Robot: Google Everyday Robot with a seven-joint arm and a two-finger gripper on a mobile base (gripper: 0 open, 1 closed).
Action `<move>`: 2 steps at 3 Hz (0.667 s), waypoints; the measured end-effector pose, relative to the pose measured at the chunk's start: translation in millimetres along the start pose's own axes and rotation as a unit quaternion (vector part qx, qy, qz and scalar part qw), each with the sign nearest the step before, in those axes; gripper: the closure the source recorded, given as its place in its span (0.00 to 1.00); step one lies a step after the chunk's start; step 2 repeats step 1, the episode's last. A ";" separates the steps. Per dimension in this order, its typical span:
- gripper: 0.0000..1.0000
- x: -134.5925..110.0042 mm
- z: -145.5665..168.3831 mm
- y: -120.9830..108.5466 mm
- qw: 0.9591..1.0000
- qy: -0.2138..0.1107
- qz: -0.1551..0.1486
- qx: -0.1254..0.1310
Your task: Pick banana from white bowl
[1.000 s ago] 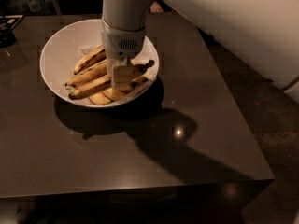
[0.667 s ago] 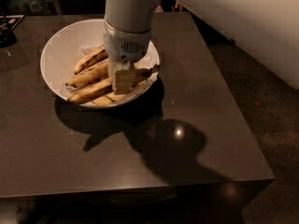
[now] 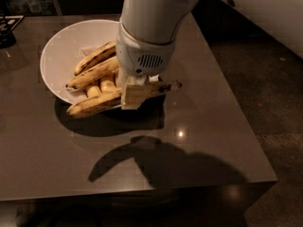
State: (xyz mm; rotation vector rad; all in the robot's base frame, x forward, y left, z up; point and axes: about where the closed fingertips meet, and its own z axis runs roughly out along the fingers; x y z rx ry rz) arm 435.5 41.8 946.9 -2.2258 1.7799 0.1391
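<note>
The white bowl [image 3: 59,51] stands at the back left of the dark table and holds several yellow bananas. My gripper [image 3: 134,97] hangs from the white arm over the bowl's front right rim. It is shut on the long banana [image 3: 92,105], which has brown streaks and a dark stem [image 3: 170,86] pointing right. The banana lies roughly level, raised above the rim, and casts a separate shadow on the table in front. Two other long bananas [image 3: 93,73] and short stubby ones [image 3: 105,85] stay in the bowl.
The brown table [image 3: 203,141] ends at a front edge and a right edge, with dark floor [image 3: 265,79] beyond on the right. A dark object [image 3: 7,30] sits at the table's back left corner.
The gripper has risen and come toward the front right with the long banana in it. The banana has lifted off the others, and its shadow now falls on the table.
</note>
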 end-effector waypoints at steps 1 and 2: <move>1.00 1.8 -9.6 24.3 1.000 -0.011 0.010 0.016; 1.00 1.8 -9.6 24.3 1.000 -0.011 0.010 0.016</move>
